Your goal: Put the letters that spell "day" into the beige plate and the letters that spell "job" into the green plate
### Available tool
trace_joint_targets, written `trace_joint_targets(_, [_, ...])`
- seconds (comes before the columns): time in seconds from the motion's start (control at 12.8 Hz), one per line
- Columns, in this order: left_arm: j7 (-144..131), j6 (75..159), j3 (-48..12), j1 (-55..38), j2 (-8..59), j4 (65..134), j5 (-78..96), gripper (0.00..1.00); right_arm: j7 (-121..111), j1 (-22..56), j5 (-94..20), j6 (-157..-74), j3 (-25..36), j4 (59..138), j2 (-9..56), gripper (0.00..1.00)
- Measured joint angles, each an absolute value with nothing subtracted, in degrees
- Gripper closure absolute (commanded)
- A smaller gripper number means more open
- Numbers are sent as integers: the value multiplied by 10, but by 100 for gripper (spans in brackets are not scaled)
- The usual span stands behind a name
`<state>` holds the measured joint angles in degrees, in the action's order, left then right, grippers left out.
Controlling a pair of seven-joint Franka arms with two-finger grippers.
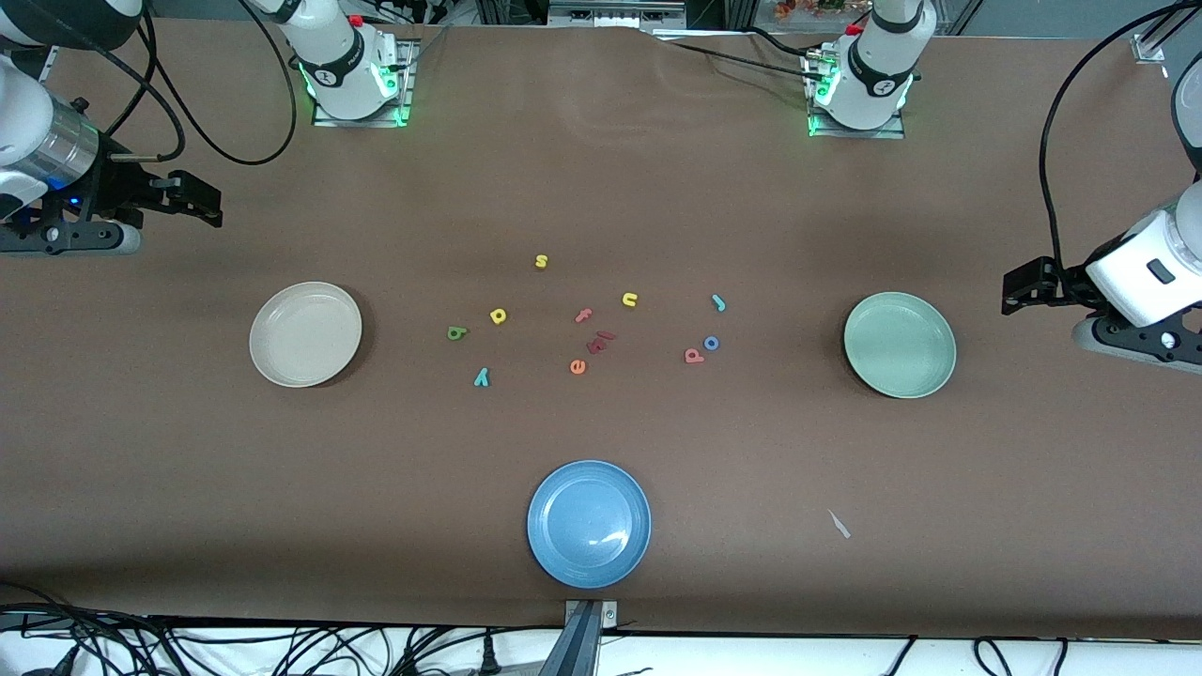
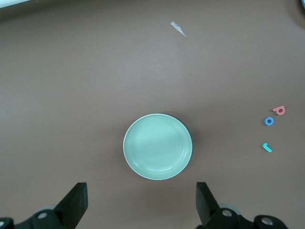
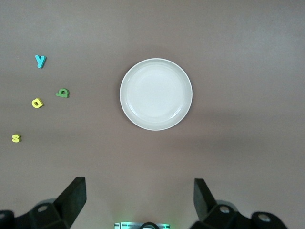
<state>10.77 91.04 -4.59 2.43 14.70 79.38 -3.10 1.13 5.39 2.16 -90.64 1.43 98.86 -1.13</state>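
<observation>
Brown table (image 1: 601,188), nothing placed yet; both arms wait, left gripper (image 2: 140,205) and right gripper (image 3: 138,202) spread wide and empty. Teal "y" (image 1: 481,377) is best pinched across its stem, fingers centred.

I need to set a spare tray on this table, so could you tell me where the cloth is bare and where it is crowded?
Bare cloth lies between the blue plate and the beige plate, and between the blue plate and the green plate, save a paper scrap. The strip along the robot bases is bare too. The middle, where the letters are scattered, is crowded.
</observation>
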Motion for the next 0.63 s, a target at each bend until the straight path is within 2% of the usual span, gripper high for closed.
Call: trace_joint_targets(0.63, [107, 910, -46, 23, 148, 795, -31, 0, 10, 56, 21, -901, 12, 989, -1, 0])
